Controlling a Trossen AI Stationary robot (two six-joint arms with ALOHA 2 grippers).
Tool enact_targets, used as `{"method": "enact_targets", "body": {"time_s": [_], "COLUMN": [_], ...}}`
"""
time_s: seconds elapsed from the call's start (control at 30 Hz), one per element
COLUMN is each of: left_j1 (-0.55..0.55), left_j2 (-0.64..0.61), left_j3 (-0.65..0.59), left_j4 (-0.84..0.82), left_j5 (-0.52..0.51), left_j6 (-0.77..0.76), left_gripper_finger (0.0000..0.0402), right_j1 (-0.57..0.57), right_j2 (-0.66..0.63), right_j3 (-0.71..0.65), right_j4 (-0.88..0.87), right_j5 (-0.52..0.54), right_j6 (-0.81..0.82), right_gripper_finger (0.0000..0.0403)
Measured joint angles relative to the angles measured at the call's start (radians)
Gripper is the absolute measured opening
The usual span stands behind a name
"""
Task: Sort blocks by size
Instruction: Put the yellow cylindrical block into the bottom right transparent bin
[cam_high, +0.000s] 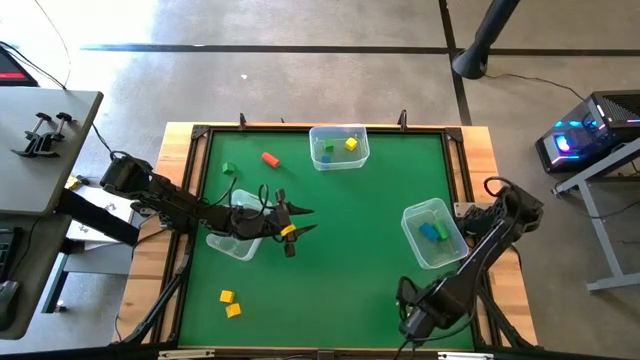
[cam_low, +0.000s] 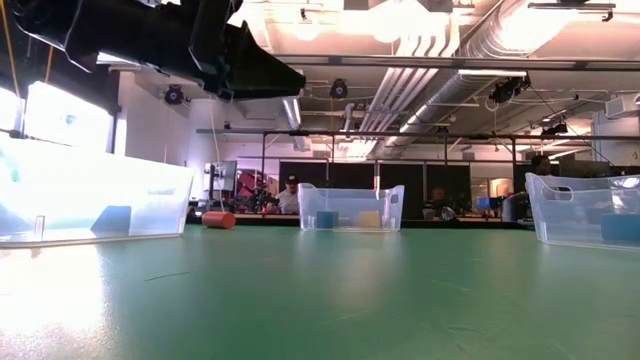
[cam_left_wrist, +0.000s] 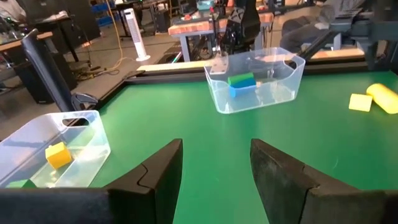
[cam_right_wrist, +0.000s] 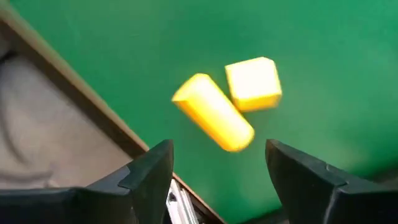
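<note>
My right gripper (cam_right_wrist: 217, 152) hangs open near the table's near edge, pointing down over a yellow cylinder (cam_right_wrist: 213, 112) and a yellow cube (cam_right_wrist: 253, 83) that lie side by side on the green mat. Its arm (cam_high: 413, 318) hides both of them in the high view. My left gripper (cam_high: 303, 221) is open and holds nothing, level above the mat left of the middle (cam_left_wrist: 216, 146). Loose on the mat lie two more yellow blocks (cam_high: 230, 303), a red-orange cylinder (cam_high: 269, 158) and a green block (cam_high: 229, 169).
Three clear bins stand on the mat. The far bin (cam_high: 338, 146) holds yellow, green and blue blocks. The right bin (cam_high: 432, 233) holds green and blue ones. The left bin (cam_high: 233, 240) sits under my left arm. The table's raised rim (cam_right_wrist: 74, 106) runs close beside the yellow pair.
</note>
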Motion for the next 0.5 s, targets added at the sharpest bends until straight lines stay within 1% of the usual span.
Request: {"method": "enact_targets", "body": {"time_s": [0.13,0.27,0.5], "left_j1": [0.000,0.000,0.000], "left_j2": [0.000,0.000,0.000], "left_j3": [0.000,0.000,0.000], "left_j4": [-0.006,-0.006,-0.008], "left_j5": [0.001,0.001,0.001], "left_j6": [0.000,0.000,-0.003], "left_gripper_finger": [0.0172,0.0172,0.0172], "right_j1": [0.012,0.044,0.088], "right_j2": [0.000,0.011,0.088], "right_j3": [-0.024,-0.026,-0.026], "right_j4": [0.110,0.110,0.087], "right_j5": [0.000,0.014,0.040], "right_j6": [-0.179,-0.296,-0.352], "right_gripper_finger": [0.0250,0.0250,0.0250]}}
